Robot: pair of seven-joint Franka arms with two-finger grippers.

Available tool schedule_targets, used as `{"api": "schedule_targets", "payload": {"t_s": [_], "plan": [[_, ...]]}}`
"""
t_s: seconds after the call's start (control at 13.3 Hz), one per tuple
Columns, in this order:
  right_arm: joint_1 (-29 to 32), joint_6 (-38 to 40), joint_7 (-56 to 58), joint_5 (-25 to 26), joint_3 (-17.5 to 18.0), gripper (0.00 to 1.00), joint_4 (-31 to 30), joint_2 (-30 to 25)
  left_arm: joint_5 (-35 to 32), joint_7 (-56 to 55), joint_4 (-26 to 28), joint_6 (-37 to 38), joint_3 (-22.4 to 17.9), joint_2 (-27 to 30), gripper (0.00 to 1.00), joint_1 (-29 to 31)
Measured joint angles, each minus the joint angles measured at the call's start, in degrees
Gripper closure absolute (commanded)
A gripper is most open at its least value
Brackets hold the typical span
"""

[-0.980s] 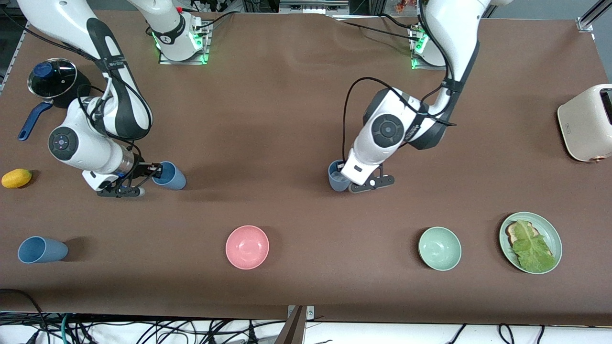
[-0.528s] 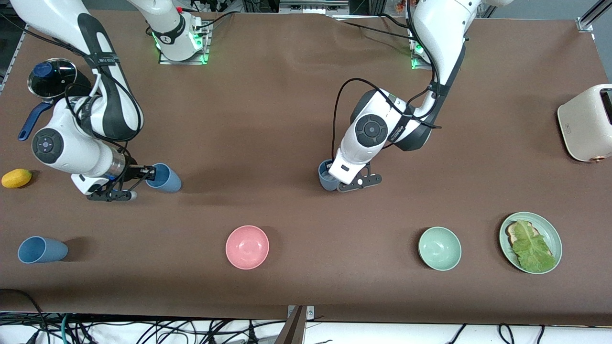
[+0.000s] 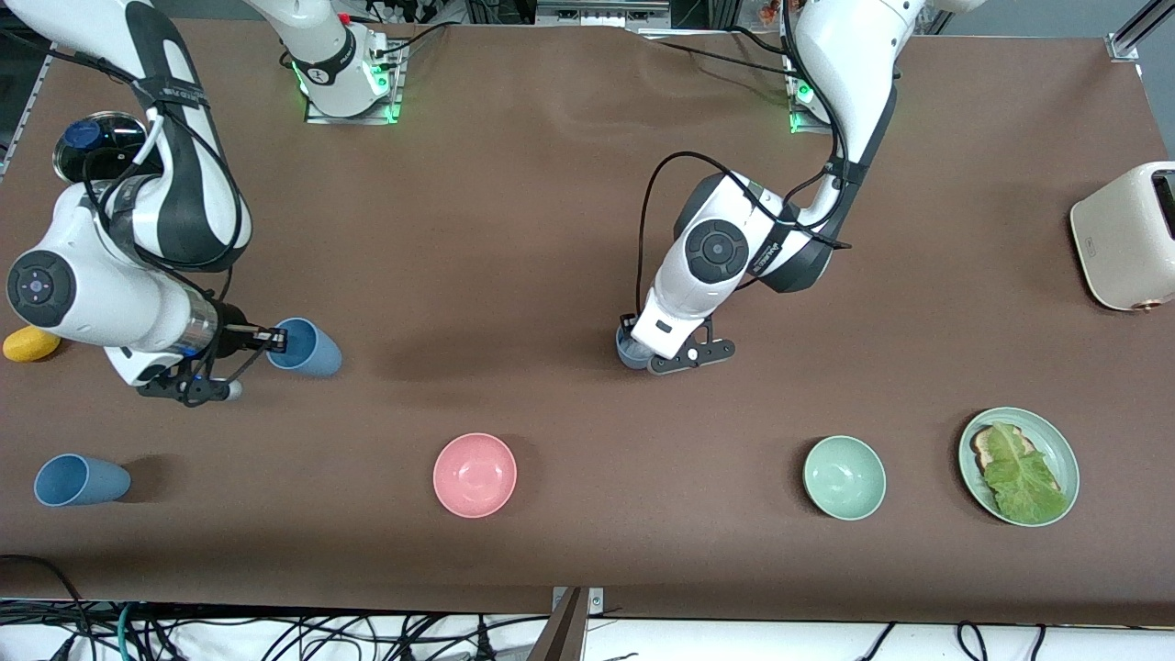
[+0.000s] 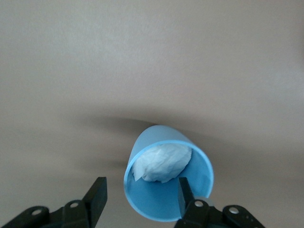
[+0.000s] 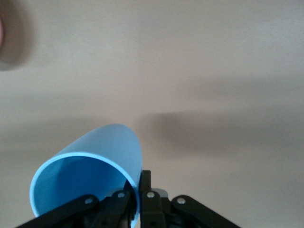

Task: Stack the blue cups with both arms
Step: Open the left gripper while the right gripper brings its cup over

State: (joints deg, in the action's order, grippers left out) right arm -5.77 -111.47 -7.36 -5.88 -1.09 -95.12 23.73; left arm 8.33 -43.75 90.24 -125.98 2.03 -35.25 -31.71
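One blue cup [image 3: 308, 348] hangs tilted over the table near the right arm's end, with my right gripper [image 3: 275, 340] shut on its rim. The right wrist view shows that cup [image 5: 83, 173] pinched by its wall in the right gripper [image 5: 140, 183]. A second blue cup [image 3: 625, 355] stands mid-table, mostly hidden under my left gripper [image 3: 632, 338]. In the left wrist view this cup [image 4: 164, 202] holds crumpled white paper [image 4: 161, 164]. The left gripper [image 4: 141, 189] is open, one finger inside the cup and one outside. A third blue cup [image 3: 79, 480] lies on its side near the front camera.
A pink bowl [image 3: 475, 475], a green bowl [image 3: 844, 477] and a green plate [image 3: 969, 441] with toast and lettuce line the edge near the front camera. A cream toaster [image 3: 1124, 234] stands at the left arm's end. A lidded pot [image 3: 92, 147] and a yellow fruit [image 3: 27, 344] sit at the right arm's end.
The left gripper has opened and let go of the mid-table cup's rim. The right arm has carried its cup a little toward its own end of the table.
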Motion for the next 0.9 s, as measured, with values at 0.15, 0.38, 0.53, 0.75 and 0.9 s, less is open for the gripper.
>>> {"api": "schedule_targets", "payload": {"t_s": [0.15, 0.38, 0.53, 0.75, 0.9], "plan": [[-3.06, 1.85, -6.38, -0.03, 0.45, 1.00, 3.61, 1.63, 0.00, 0.01, -0.73, 0.03, -0.28, 0.00, 0.20, 0.09], [-9.97, 2.47, -17.96, -0.05, 0.87, 1.00, 6.94, 2.69, 0.00, 0.02, -2.12, 0.98, -0.67, 0.00, 0.16, 0.50], [-14.10, 2.56, -25.75, -0.05, 1.63, 1.00, 9.01, 2.82, 0.00, 0.02, -4.21, 4.19, -0.72, 0.01, 0.13, 1.29], [-15.68, 2.61, -34.83, -2.05, 5.17, 1.00, 11.93, 3.01, 0.00, 0.26, -8.18, 10.01, -0.96, 0.06, 0.00, 4.22], [-16.69, 2.61, -40.13, -2.79, 6.61, 1.00, 13.47, 3.31, 0.00, 2.26, -10.19, 13.75, -1.06, 0.20, 0.00, 7.91]]}}
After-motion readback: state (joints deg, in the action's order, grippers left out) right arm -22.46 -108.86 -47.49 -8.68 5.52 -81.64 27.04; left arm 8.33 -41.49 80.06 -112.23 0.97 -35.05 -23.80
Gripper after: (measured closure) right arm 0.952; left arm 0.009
